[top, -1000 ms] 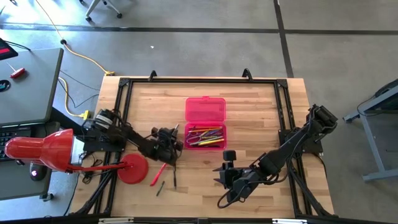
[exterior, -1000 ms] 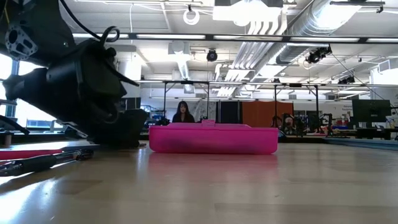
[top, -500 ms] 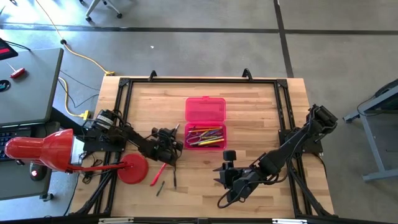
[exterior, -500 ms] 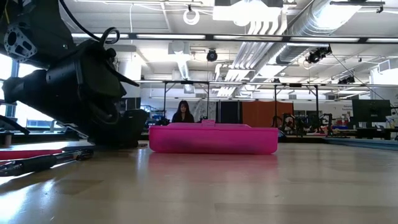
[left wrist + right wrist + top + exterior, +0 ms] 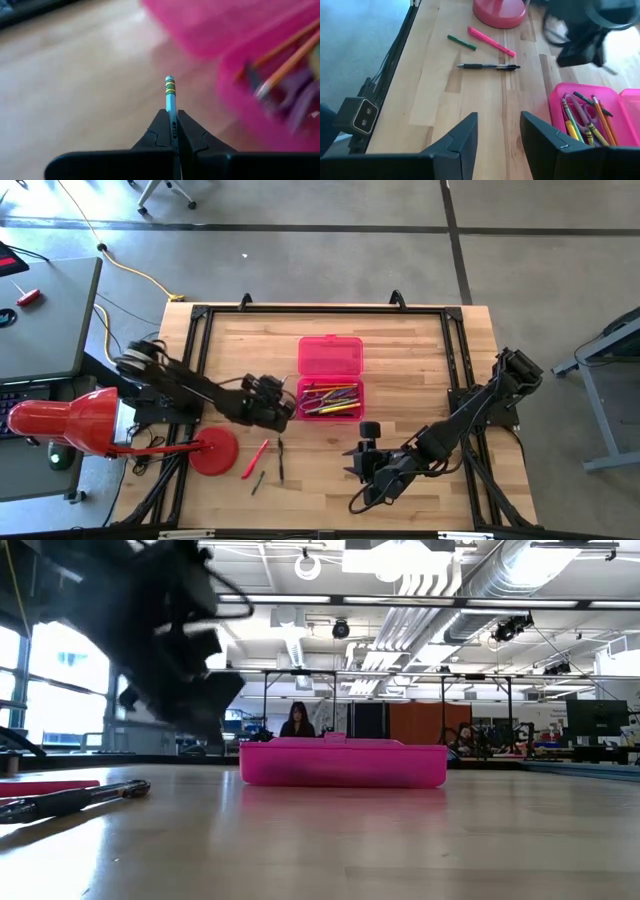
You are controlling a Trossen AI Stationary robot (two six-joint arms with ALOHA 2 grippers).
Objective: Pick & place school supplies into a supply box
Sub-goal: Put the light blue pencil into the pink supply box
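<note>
Since the frames a second ago, your left gripper (image 5: 283,409) has lifted off the desk (image 5: 420,360) and swung toward the supply box (image 5: 331,375), carrying a pale blue pencil (image 5: 170,95); its fingers (image 5: 159,131) are pinched tight on the shaft, the banded end sticking out ahead. You are mid-carry: the pencil hangs just beside the open box's near tray, where yellow, orange and red pens and pencils (image 5: 330,397) already lie with the purple-handled scissors (image 5: 582,112). The next move, as I judge it, calls for bringing the pencil over the tray, lining it up with the tray's length, lowering and letting go. Three pieces are left on the desk near the red round disc (image 5: 214,451): a pink pen (image 5: 254,459), a black pen (image 5: 281,462) and a short green one (image 5: 257,482). Your right gripper (image 5: 358,463) waits raised at the near side, fingers (image 5: 462,137) spread wide, holding nothing. The desk is pale butcher-block wood in a black frame; beyond it lies an open lab hall, with a person seated far behind the box.
</note>
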